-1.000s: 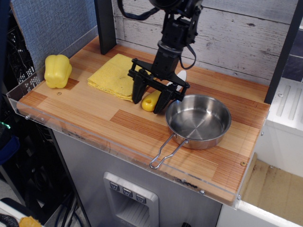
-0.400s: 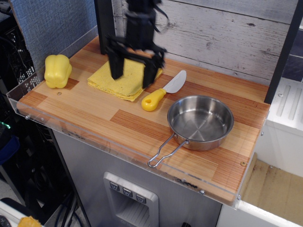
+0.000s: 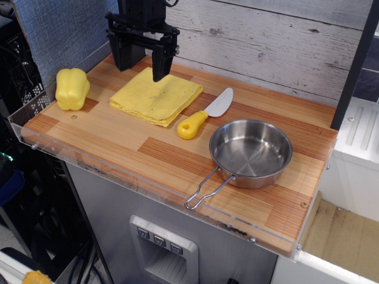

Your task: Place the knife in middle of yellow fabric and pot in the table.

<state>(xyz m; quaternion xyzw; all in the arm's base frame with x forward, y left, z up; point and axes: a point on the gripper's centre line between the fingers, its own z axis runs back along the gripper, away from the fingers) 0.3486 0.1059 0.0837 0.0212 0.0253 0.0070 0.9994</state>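
Nearest, the pot (image 3: 250,151) stands empty on the worktop (image 3: 148,160), its wire handle reaching toward the clear front rim. Just behind it the knife (image 3: 205,114) lies flat between the pot and the yellow fabric (image 3: 155,96), its yellow handle beside the cloth's corner. Farthest back, the tool (image 3: 144,57) hangs over the fabric's rear edge with its 2 fingers spread and empty, its upper part cut off by the frame, and a yellow toy bell pepper (image 3: 71,88) sits at the left.

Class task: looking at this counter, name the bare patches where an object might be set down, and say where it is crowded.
Bare wood runs along the front edge of the table, before the yellow fabric and left of the pot, and also behind the pot. It is crowded where the knife sits between fabric and pot.
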